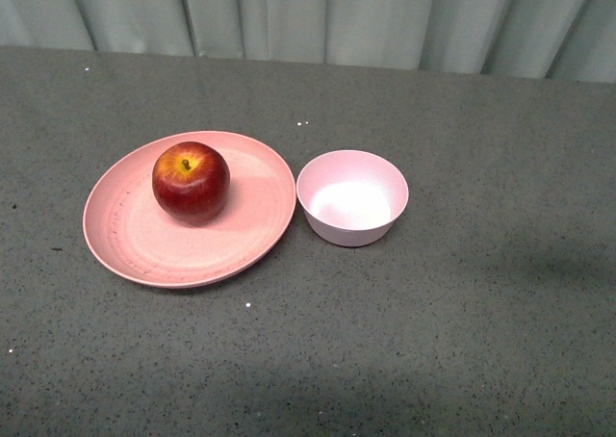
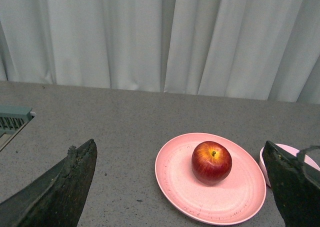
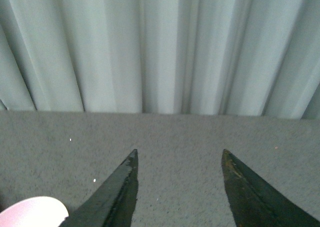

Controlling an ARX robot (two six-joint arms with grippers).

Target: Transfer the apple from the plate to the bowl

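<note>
Two arms, neither at the work: your left fingers (image 2: 70,187) stand spread wide and empty, and your right fingers (image 3: 117,192) are likewise parted, with only bare table (image 3: 180,137) between them. The apple (image 1: 191,181) sits stem up on the plate (image 1: 144,249), slightly toward its far side. The bowl (image 1: 352,198) stands empty just beside the plate's right rim. Step in hand, by my reading: approach, with the grasp not begun. The left wrist view frames the apple between the fingers, some way ahead, so the left arm looks better placed. Next, bring it forward and down, straddle the apple's widest girth and close gently; the glossy skin may slip.
</note>
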